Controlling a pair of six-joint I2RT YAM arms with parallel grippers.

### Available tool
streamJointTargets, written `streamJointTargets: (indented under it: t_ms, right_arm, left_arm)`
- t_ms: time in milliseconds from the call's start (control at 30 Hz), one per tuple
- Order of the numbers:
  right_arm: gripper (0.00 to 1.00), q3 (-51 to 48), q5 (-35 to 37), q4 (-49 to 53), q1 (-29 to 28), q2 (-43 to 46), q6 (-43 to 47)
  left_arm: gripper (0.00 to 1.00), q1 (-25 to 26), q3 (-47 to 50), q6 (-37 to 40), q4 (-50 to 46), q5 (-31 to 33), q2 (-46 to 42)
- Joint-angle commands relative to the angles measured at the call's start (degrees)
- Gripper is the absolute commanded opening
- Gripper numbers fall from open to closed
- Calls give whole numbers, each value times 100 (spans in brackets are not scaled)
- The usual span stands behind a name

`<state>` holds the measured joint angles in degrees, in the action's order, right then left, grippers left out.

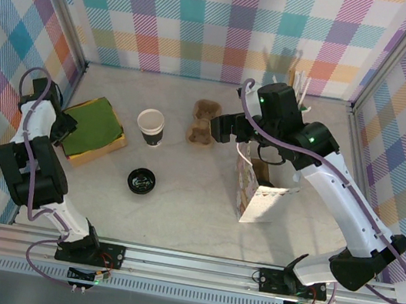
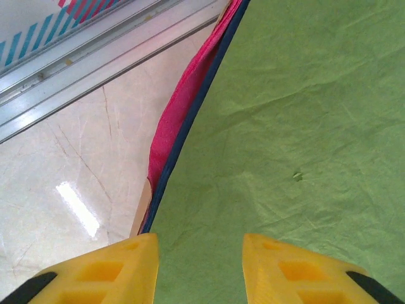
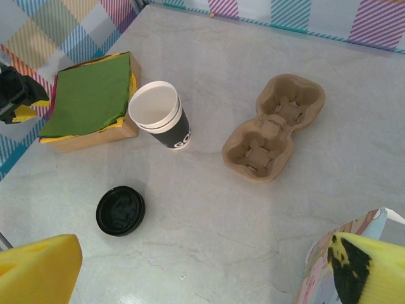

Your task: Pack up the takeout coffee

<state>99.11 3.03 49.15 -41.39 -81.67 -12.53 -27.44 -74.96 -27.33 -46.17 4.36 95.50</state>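
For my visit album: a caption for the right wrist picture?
Open right gripper above a lidless cup, a loose black lid, a cardboard cup carrier and green napkins.

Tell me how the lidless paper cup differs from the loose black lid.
The cup stands upright and tall; the lid lies flat and low. The cup is dark-sided with a white rim and pale inside; the lid is all black. Both are round and sit apart on the table.
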Motion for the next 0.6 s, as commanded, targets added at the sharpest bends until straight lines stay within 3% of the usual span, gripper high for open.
streamJointTargets:
  t_ms: [0,567]
  right_arm:
    - [99,130,-28,42,-45,-30,103]
    - [99,232,-17,128,-53,-112,111]
  left_arm:
    - [40,-184,-169,35,76,-3,84]
    - [39,-357,-302,244,490,-285,851]
